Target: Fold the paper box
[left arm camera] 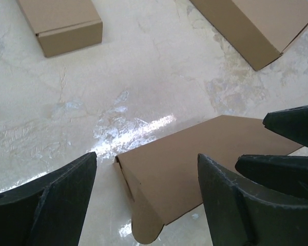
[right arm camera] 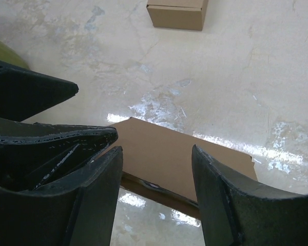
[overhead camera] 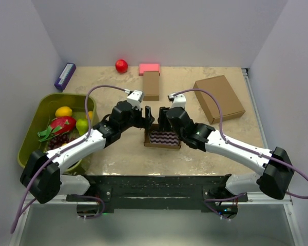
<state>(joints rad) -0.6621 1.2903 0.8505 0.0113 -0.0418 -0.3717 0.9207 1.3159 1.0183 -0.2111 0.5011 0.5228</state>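
Paper box [overhead camera: 162, 139] mid-table, just ahead of the arm bases. Left gripper [overhead camera: 146, 117]: fingers spread wide, straddling the far flap's left corner, nothing pinched. Right gripper [overhead camera: 164, 116]: fingers parted either side of the same flap's edge (released, not clamping). Tabletop [overhead camera: 102, 77] runs beyond; narrow box [overhead camera: 151, 85] well apart.

Paper box [overhead camera: 162, 139] far side partly hidden behind left tool [overhead camera: 147, 117], right tool [overhead camera: 165, 116].
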